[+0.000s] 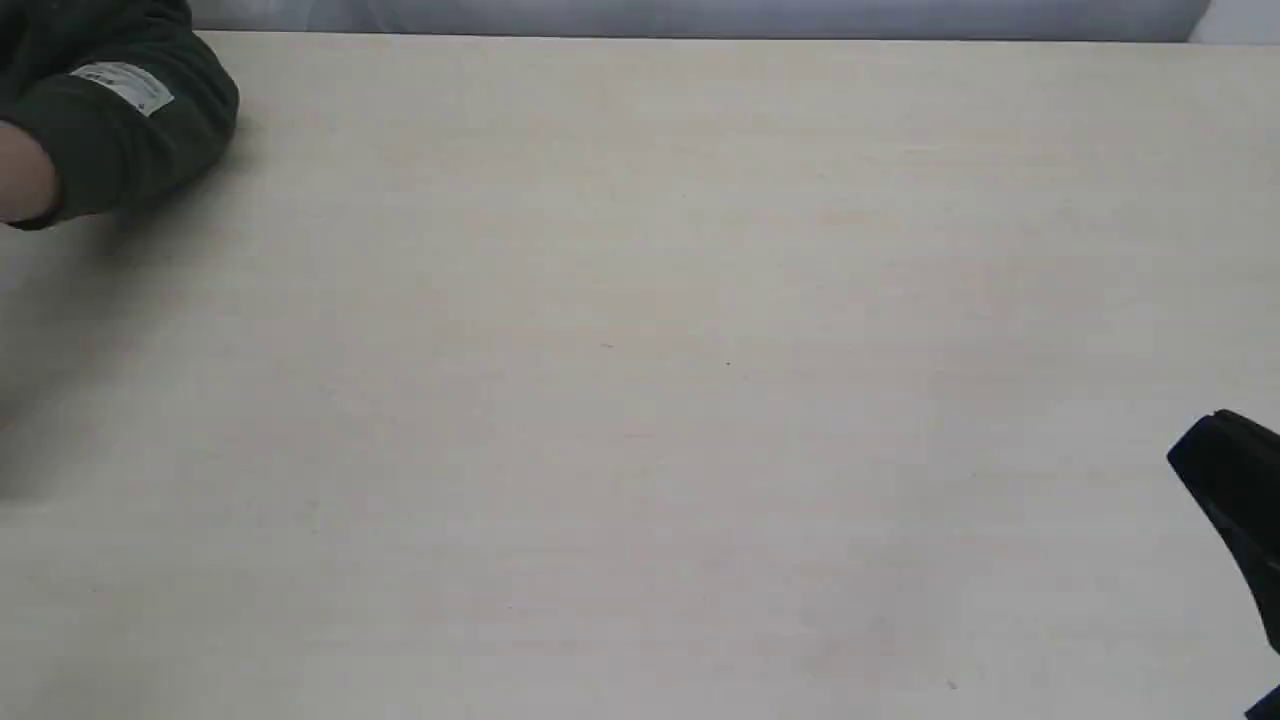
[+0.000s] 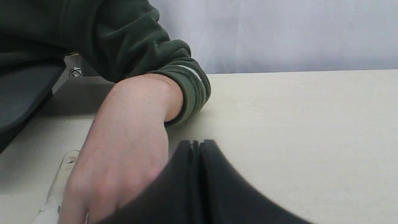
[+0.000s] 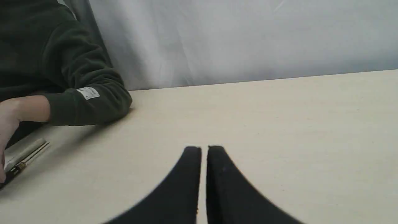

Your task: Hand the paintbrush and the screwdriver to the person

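The person's dark green sleeve with a small white label lies at the table's far left corner, the bare hand resting beside it. Under that hand the paintbrush and the thin brassy-shafted screwdriver lie side by side on the table. A pale flat end with a hole pokes out below the hand, probably the brush handle. My left gripper is shut and holds nothing, right next to the hand. My right gripper is shut apart from a hairline gap, holds nothing, and shows at the right edge.
The pale wooden table spreads between the two arms. A grey-white backdrop stands along its far edge. A dark chair or seat part shows behind the person's arm.
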You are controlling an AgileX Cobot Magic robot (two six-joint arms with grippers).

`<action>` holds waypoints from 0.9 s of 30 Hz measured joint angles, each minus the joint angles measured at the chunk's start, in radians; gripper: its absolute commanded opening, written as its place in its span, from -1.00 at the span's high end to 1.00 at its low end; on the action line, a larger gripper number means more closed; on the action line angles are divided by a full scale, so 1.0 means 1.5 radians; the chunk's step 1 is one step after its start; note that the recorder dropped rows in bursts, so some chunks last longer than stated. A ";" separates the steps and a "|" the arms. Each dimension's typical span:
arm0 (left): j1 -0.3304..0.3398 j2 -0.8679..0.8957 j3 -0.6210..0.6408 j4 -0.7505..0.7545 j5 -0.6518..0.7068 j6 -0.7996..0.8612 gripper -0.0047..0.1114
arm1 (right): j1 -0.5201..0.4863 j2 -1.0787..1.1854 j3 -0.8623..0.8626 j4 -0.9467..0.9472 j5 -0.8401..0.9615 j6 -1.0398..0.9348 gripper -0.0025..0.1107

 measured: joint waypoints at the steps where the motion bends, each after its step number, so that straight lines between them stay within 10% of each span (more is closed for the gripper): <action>1: 0.000 0.000 0.000 0.000 0.000 0.000 0.92 | 0.000 0.000 0.000 -0.003 0.000 0.000 0.88; 13: 0.000 0.000 0.000 0.000 0.000 0.000 0.92 | -0.030 0.000 0.000 -0.158 0.007 -0.004 0.88; 27: 0.000 0.000 0.000 0.000 0.000 0.000 0.92 | -0.263 0.000 0.000 -0.165 0.007 -0.004 0.88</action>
